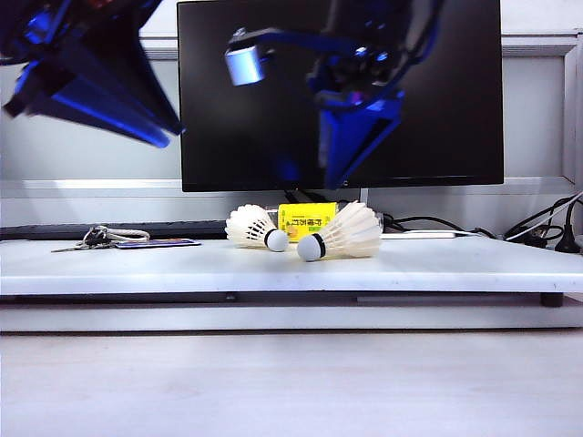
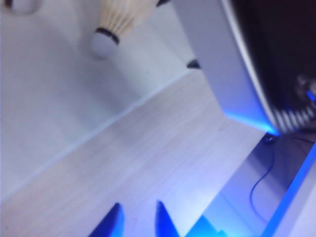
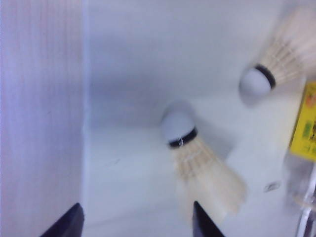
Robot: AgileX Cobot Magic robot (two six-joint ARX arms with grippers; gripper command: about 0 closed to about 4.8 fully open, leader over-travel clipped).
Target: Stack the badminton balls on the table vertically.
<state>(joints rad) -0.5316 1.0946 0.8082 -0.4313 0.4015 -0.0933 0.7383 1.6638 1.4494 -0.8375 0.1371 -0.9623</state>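
Stacking has not begun — both badminton balls (image 1: 255,227) lie sideways at the table's (image 1: 109,266) centre of the exterior view, the right gripper (image 3: 136,219) spread wide over one with nothing held, the left gripper (image 2: 137,219) upper left, narrowly parted, empty.

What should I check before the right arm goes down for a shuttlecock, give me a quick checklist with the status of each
1. Both shuttlecocks on the white table: ok. The left shuttlecock and the right shuttlecock lie on their sides, cork tips toward the camera.
2. Stacked yet: not ok. They lie side by side.
3. Right gripper ready: ok. It hangs above the table, fingers wide apart and empty, with one shuttlecock's skirt close to one fingertip.
4. Left gripper out of the way: ok. It is raised, over the lower wood surface, holding nothing.
5. Clutter nearby: not ok. The yellow-labelled bottle lies right behind the shuttlecocks.
6. Which shuttlecock the right gripper is over: cannot tell.
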